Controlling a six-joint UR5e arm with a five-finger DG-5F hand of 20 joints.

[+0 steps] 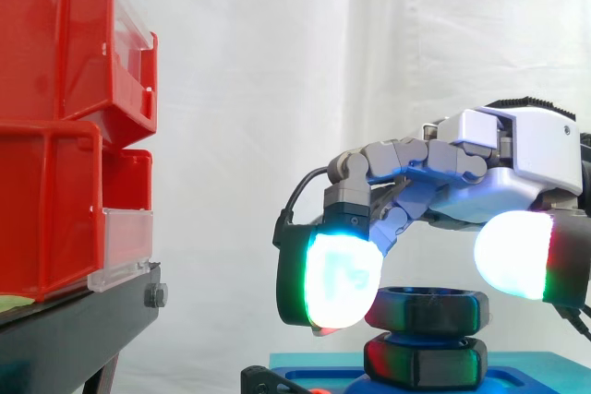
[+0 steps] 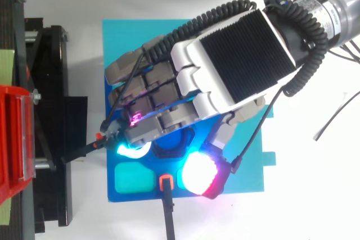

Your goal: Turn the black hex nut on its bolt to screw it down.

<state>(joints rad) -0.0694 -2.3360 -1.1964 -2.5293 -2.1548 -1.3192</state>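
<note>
Hand [image 1: 503,149] curled down over black hex nut [image 1: 427,309]: glowing fingertips [image 1: 342,279] by its left edge, thumb [image 1: 512,256] above its right corner, nut not pinched between. Nut sits above lower hex piece [image 1: 425,362] on blue plate [image 2: 121,43]; bolt thread hidden. From above, fingers cover part of nut. Red bins [image 1: 55,62] cut off at left.

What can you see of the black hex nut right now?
The black hex nut is a glossy, dark, six-sided ring with rounded corners and a recessed top; it looks like plastic. It sits level, stacked directly above a second black hex piece, which stands on the blue base and picks up red and green reflections. The hand arches over the nut from the right. Whether it is touching the nut cannot be told.
</note>
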